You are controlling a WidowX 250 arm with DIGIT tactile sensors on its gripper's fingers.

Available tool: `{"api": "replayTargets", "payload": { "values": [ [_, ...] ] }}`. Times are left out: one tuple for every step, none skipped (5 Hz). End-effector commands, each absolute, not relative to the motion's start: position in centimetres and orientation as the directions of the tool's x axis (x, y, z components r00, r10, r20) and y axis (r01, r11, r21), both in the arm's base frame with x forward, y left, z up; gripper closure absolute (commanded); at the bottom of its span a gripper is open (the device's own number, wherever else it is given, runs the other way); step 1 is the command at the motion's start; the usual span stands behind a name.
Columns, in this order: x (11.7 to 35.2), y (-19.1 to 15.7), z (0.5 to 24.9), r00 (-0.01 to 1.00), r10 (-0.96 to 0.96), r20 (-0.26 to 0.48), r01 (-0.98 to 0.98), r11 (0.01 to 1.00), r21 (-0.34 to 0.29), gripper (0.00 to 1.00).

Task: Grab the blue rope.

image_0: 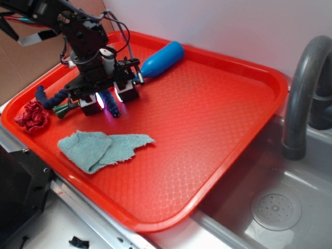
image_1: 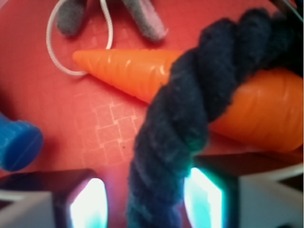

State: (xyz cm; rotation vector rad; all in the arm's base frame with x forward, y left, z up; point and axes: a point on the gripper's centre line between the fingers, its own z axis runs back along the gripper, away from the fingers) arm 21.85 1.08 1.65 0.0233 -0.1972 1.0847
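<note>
Straddling the blue rope [image_1: 190,114], the tool [image_0: 110,99] is sitting spread, not yet clenched. Next it is needing to clamp, then lift clear of the orange carrot [image_1: 142,71].

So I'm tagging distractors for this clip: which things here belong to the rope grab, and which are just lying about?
Part of the job:
- blue rope, lying between the hand's fingers
- hand, open around the rope

Just lying about:
- blue bottle
- orange toy carrot, under the rope
- teal cloth
- red crumpled thing
- red tray holding it all
</note>
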Motion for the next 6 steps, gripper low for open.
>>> {"api": "replayTargets", "payload": {
  "values": [
    [21.5, 0.9, 4.2, 0.555, 0.815, 0.167, -0.815, 0.573, -0.088, 1.0],
    [21.8, 0.0, 9.2, 0.739, 0.65, 0.174, -0.647, 0.758, -0.081, 1.0],
    [21.5, -1.3, 14.2, 0.88, 0.459, 0.12, -0.442, 0.886, -0.142, 1.0],
    [19.8, -2.7, 18.4, 0.959, 0.244, 0.142, -0.226, 0.965, -0.131, 1.0],
    [17.7, -2.8, 21.9, 0.96, 0.195, 0.2, -0.162, 0.973, -0.167, 1.0],
    [17.0, -3.0, 22.5, 0.971, 0.166, 0.173, -0.139, 0.978, -0.158, 1.0]
  ]
}}
